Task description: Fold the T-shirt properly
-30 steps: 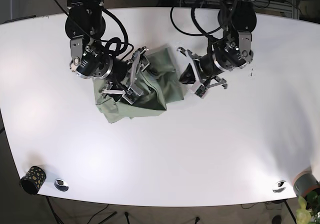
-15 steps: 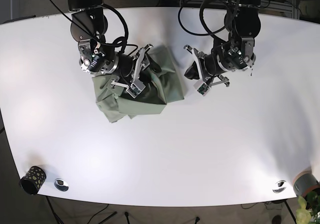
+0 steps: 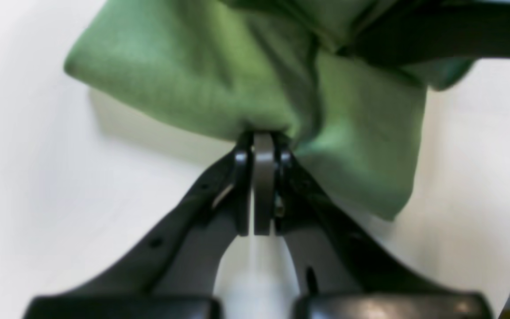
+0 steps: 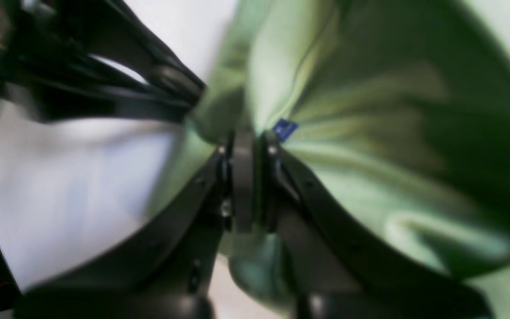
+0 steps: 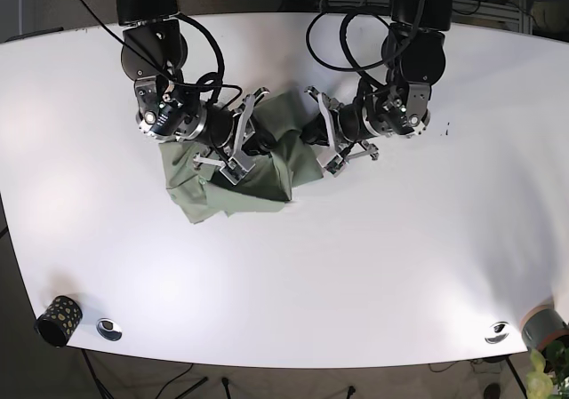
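Observation:
The green T-shirt lies bunched on the white table, between my two arms. My left gripper is at the shirt's right edge. In the left wrist view it is shut empty against a fold of the shirt, which lifts off the table. My right gripper is over the middle of the shirt. In the right wrist view it is shut on the fabric beside a small blue tag. The shirt's underside is hidden.
A dark patterned cup and a metal disc are at the table's front left corner. Another metal disc and a grey pot are at the front right. Cables hang behind both arms.
My left gripper has moved left onto the shirt's right edge, still shut. My right gripper has shifted slightly, and the shirt has bunched tighter and drifted left.

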You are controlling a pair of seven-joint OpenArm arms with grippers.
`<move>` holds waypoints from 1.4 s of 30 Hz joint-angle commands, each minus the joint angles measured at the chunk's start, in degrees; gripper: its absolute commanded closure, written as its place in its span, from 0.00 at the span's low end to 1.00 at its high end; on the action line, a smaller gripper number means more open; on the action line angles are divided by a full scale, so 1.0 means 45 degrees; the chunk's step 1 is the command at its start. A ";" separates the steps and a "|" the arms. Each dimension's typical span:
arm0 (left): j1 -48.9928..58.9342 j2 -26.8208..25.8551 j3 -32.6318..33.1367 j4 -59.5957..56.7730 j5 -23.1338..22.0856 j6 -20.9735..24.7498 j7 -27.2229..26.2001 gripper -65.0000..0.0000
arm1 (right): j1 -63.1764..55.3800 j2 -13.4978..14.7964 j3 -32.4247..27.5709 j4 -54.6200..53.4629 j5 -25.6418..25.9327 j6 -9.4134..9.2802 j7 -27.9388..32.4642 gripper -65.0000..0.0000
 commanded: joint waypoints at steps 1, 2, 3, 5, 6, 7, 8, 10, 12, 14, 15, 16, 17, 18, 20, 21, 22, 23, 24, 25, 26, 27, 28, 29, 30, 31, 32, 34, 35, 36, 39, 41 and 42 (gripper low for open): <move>-0.0117 0.0052 0.0025 -0.0071 0.0042 -0.0056 -0.0071 1.00 | 0.0207 0.0030 0.0014 0.0737 0.0386 0.0115 0.0153 1.00; -0.0136 0.0052 0.0025 -0.0149 0.0042 -0.0056 -0.0091 1.00 | 0.0207 -0.0009 0.0014 0.0874 0.0386 0.0115 -0.0140 1.00; -0.0136 0.0052 0.0025 -0.0169 0.0042 -0.0056 -0.0110 1.00 | 0.0227 -0.0009 0.0014 0.0991 0.0386 0.0115 -0.0433 1.00; -0.0136 0.0189 0.0006 -0.0169 0.0042 -0.0056 -0.0110 1.00 | 0.0246 -0.0028 0.0014 0.1167 0.0425 0.0115 -0.0745 1.00; -0.0136 0.0228 0.0006 -0.0169 0.0042 -0.0056 -0.0110 1.00 | 0.0246 -0.0048 -0.0005 0.1226 0.0425 0.0115 -0.0804 1.00; -0.0136 0.0228 0.0006 -0.0169 0.0042 -0.0056 -0.0110 1.00 | 0.0246 -0.0048 -0.0044 0.1265 0.0425 0.0115 -0.0823 1.00; -0.0136 0.0267 0.0006 -0.0169 0.0042 -0.0056 -0.0110 1.00 | 0.0246 -0.0048 -0.0201 0.1323 0.0444 0.0115 -0.0843 1.00; -0.0136 0.0267 0.0006 -0.0169 0.0042 -0.0056 -0.0110 1.00 | 0.0207 -0.0048 -0.0611 0.1499 0.0444 0.0115 -0.0863 1.00; -0.0136 0.0267 -0.0014 -0.0188 0.0042 -0.0056 -0.0130 1.00 | 0.0129 -0.0048 -0.1119 0.1714 0.0444 0.0115 -0.0863 1.00; -0.0136 0.0267 -0.0014 -0.0188 0.0042 -0.0056 -0.0130 1.00 | -0.0066 -0.0048 -0.1510 0.1949 0.0425 0.0115 -0.0863 1.00; -0.0136 0.0267 -0.0014 -0.0188 0.0042 -0.0056 -0.0130 1.00 | -0.0144 -0.0048 -0.1646 0.2066 0.0386 0.0115 -0.0863 1.00; -0.0136 0.0286 -0.0014 -0.0188 0.0042 -0.0056 -0.0130 1.00 | -0.0222 -0.0048 -0.1783 0.2105 0.0347 0.0115 -0.0863 1.00; -0.0136 0.0286 -0.0014 -0.0188 0.0042 -0.0056 -0.0130 1.00 | -0.0320 -0.0048 -0.1861 0.2105 0.0327 0.0115 -0.0863 1.00; -0.0136 0.0286 -0.0014 -0.0188 0.0042 -0.0056 -0.0130 1.00 | -0.0418 -0.0048 -0.1861 0.2085 0.0327 0.0115 -0.0863 1.00; -0.0136 0.0286 -0.0033 -0.0188 0.0042 -0.0056 -0.0130 1.00 | -0.0535 -0.0087 -0.1842 0.1909 0.0327 0.0115 -0.0823 1.00; -0.0136 0.0286 -0.0033 -0.0188 0.0042 -0.0056 -0.0130 1.00 | -0.0574 -0.0204 -0.1842 0.1773 0.0327 0.0115 -0.0804 1.00; -0.0136 0.0286 -0.0033 -0.0188 0.0042 -0.0056 -0.0130 1.00 | -0.0574 -0.0282 -0.1822 0.1636 0.0307 0.0115 -0.0804 1.00; -0.0136 0.0286 -0.0033 -0.0188 0.0042 -0.0056 -0.0130 1.00 | -0.0555 -0.0341 -0.1764 0.1460 0.0307 0.0115 -0.0784 1.00; -0.0136 0.0286 -0.0033 -0.0149 0.0042 -0.0056 -0.0130 1.00 | -0.0555 -0.0380 -0.1607 0.1265 0.0307 0.0115 -0.0765 1.00; -0.0136 0.0286 -0.0033 -0.0130 0.0042 -0.0056 -0.0130 1.00 | -0.0555 -0.0380 -0.1412 0.1108 0.0307 0.0115 -0.0765 1.00; -0.0136 0.0286 -0.0053 -0.0130 0.0023 -0.0056 -0.0130 1.00 | -0.0535 -0.0400 -0.1275 0.0972 0.0307 0.0115 -0.0765 1.00; -0.0117 0.0286 -0.0053 -0.0091 0.0023 -0.0056 -0.0130 1.00 | -0.0515 -0.0497 -0.1138 0.0855 0.0307 0.0115 -0.0765 0.99; -0.0097 0.0286 -0.0053 -0.0071 0.0023 -0.0056 -0.0130 1.00 | -0.0515 -0.0634 -0.0982 0.0796 0.0307 0.0115 -0.0765 0.98; -0.0077 0.0286 -0.0053 0.0026 0.0023 -0.0056 -0.0130 1.00 | -0.0515 -0.0712 -0.0826 0.0776 0.0307 0.0115 -0.0765 0.94; -0.0077 0.0247 -0.0072 0.0222 0.0023 -0.0056 -0.0110 1.00 | -0.0515 -0.0771 -0.0669 0.0776 0.0307 0.0115 -0.0765 0.87; -0.0058 0.0228 -0.0092 0.0456 0.0023 -0.0056 -0.0071 1.00 | -0.0515 -0.0790 -0.0552 0.0796 0.0307 0.0115 -0.0765 0.78; -0.0038 0.0228 -0.0111 0.0730 0.0023 -0.0056 -0.0052 1.00 | -0.0515 -0.0810 -0.0494 0.0815 0.0327 0.0115 -0.0765 0.70; 0.0216 0.0208 -0.0287 0.1160 0.0023 -0.0056 -0.0032 1.00 | -0.0515 -0.0810 -0.0494 0.0874 0.0425 0.0115 -0.0765 0.53; 0.0411 0.0208 -0.0483 0.1453 0.0023 -0.0056 -0.0032 1.00 | -0.0515 -0.0810 -0.0494 0.1089 0.0425 0.0115 -0.0765 0.44; 0.0489 0.0208 -0.0619 0.1628 0.0023 -0.0056 -0.0032 1.00 | -0.0515 -0.0810 -0.0494 0.1226 0.0425 0.0115 -0.0765 0.40; 0.0723 0.0169 -0.1127 0.2390 0.0081 -0.0056 -0.0012 1.00 | -0.0555 -0.0790 -0.0494 0.1968 0.0444 0.0115 -0.0843 0.34; 0.0919 -0.0202 -0.1284 0.2957 0.0081 -0.0056 0.0242 1.00 | -0.0594 -0.0771 -0.0474 0.2613 0.0444 0.0115 -0.0843 0.36; 0.0977 -0.0397 -0.1303 0.3230 0.0062 -0.0056 0.0398 1.00 | -0.0594 -0.0751 -0.0455 0.2984 0.0444 0.0115 -0.0843 0.37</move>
